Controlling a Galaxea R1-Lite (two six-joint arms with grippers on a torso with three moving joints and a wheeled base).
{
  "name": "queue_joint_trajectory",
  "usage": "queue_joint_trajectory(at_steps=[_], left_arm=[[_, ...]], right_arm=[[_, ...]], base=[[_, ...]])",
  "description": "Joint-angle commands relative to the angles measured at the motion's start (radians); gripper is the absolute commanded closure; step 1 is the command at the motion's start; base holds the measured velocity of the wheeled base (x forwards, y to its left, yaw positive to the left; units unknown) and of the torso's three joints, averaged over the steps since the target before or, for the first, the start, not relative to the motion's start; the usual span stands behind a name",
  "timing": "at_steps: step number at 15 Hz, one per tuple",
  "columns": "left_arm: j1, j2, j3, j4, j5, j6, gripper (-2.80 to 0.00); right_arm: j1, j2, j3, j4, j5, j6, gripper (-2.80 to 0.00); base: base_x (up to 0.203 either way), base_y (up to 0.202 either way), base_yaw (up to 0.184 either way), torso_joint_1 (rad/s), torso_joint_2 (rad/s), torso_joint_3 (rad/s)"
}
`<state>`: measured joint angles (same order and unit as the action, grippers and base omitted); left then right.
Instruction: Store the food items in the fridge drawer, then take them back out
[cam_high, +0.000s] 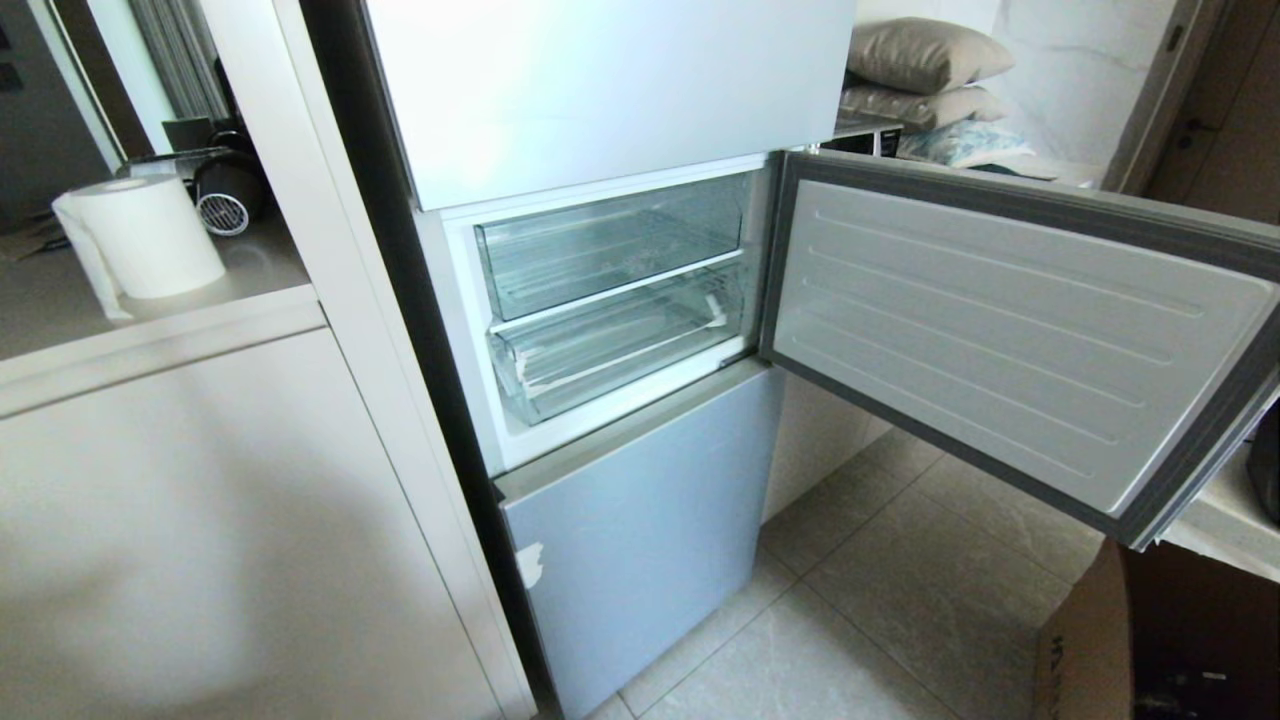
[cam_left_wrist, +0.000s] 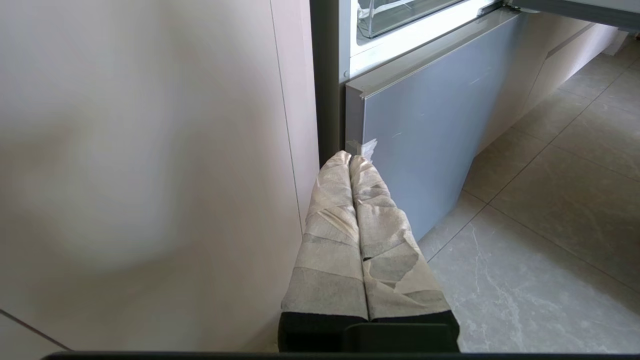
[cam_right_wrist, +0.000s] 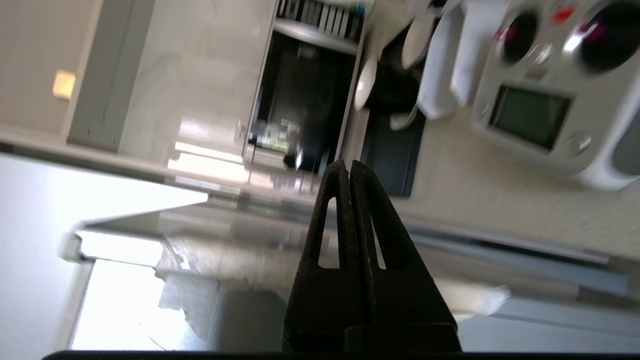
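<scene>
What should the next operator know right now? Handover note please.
Left gripper: shut, empty, parked low by the lower fridge door.
Right gripper: shut, empty, out of the head view, aimed toward a countertop with a white appliance.
Fridge drawer: pushed in, looks empty; the compartment door stands open. The clear bin above also looks empty.
Food items: not in any view.
Done: door open. Whether the store-and-retrieve cycle has run cannot be told.
Left: locate the items, then proceed.

Both grippers — left (cam_left_wrist: 350, 159), right (cam_right_wrist: 348, 165) — closed
</scene>
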<state>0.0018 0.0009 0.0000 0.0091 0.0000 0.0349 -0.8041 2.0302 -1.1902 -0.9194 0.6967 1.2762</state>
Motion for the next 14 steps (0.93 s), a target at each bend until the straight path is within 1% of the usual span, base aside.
queue_joint_trajectory(at_steps=[1, 3, 5, 6, 8, 10, 11, 12, 13, 14], left_arm=[[0.001, 0.002, 0.000, 0.000, 0.000, -0.001, 0.00], [0.001, 0.002, 0.000, 0.000, 0.000, 0.000, 0.00], [0.001, 0.002, 0.000, 0.000, 0.000, 0.000, 0.00], [0.001, 0.002, 0.000, 0.000, 0.000, 0.000, 0.00], [0.001, 0.002, 0.000, 0.000, 0.000, 0.000, 0.00], [0.001, 0.001, 0.000, 0.000, 0.000, 0.000, 0.00], [0.001, 0.002, 0.000, 0.000, 0.000, 0.000, 0.00], [0.000, 0.001, 0.000, 0.000, 0.000, 0.000, 0.00], [0.001, 0.001, 0.000, 0.000, 0.000, 0.000, 0.00], [0.001, 0.001, 0.000, 0.000, 0.000, 0.000, 0.00]], right_arm=[[0.018, -0.040, 0.028, -0.004, 0.024, 0.008, 0.00], [0.012, -0.153, 0.130, -0.006, 0.095, 0.009, 0.00], [-0.005, -0.290, 0.271, -0.007, 0.201, 0.009, 0.00], [-0.012, -0.362, 0.340, -0.008, 0.240, 0.009, 0.00], [-0.019, -0.502, 0.466, -0.011, 0.289, 0.008, 0.00], [-0.022, -0.614, 0.543, -0.014, 0.320, 0.009, 0.00], [-0.022, -0.649, 0.555, -0.014, 0.325, 0.011, 0.00], [-0.023, -0.666, 0.553, -0.015, 0.312, 0.010, 0.00], [-0.020, -0.669, 0.542, -0.014, 0.270, 0.009, 0.00], [0.000, -0.669, 0.515, -0.001, 0.202, 0.007, 0.00]], base=[[0.000, 0.000, 0.000, 0.000, 0.00, 0.000], [0.000, 0.000, 0.000, 0.000, 0.00, 0.000], [0.000, 0.000, 0.000, 0.000, 0.00, 0.000], [0.000, 0.000, 0.000, 0.000, 0.00, 0.000], [0.000, 0.000, 0.000, 0.000, 0.00, 0.000], [0.000, 0.000, 0.000, 0.000, 0.00, 0.000], [0.000, 0.000, 0.000, 0.000, 0.00, 0.000], [0.000, 0.000, 0.000, 0.000, 0.00, 0.000], [0.000, 0.000, 0.000, 0.000, 0.00, 0.000], [0.000, 0.000, 0.000, 0.000, 0.00, 0.000]])
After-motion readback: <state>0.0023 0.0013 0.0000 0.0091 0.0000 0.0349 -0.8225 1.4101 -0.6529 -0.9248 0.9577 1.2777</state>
